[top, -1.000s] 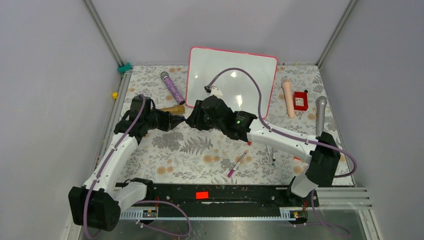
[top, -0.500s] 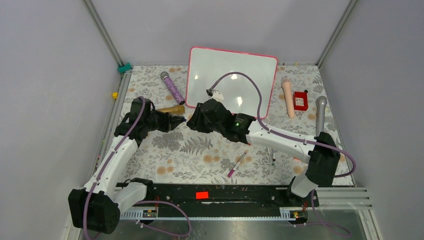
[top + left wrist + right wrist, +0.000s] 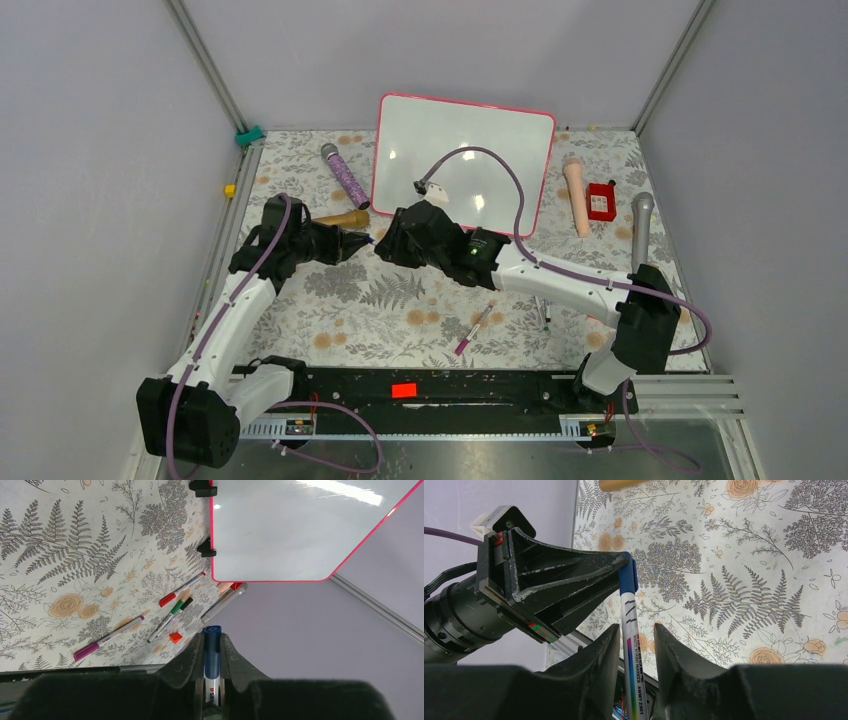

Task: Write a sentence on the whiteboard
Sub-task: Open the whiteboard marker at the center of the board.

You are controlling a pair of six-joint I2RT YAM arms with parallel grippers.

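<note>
The whiteboard [image 3: 465, 160] leans at the back of the table, white with a pink-red rim and black clip feet. Its face [image 3: 300, 530] shows only glare, and no sentence shows on it. My left gripper [image 3: 366, 240] is shut on the blue cap end of a whiteboard marker [image 3: 212, 652]. In the left wrist view the cap sticks out past that gripper [image 3: 212, 636]. My right gripper [image 3: 386, 243] faces it tip to tip. The marker's white barrel [image 3: 630, 610] runs between the right gripper's [image 3: 636, 627] fingers, with a narrow gap at one finger.
A purple marker [image 3: 474, 330] and thin pens [image 3: 541, 310] lie on the floral cloth in front of the right arm. A purple microphone [image 3: 345, 175], a wooden piece [image 3: 342, 218], a beige cylinder [image 3: 577, 195], a red box [image 3: 601, 201] and a grey microphone [image 3: 640, 230] flank the board.
The two grippers overlapped tip to tip a second ago. They now stand slightly apart, with a bit of blue marker showing between them. Nothing else has moved.
</note>
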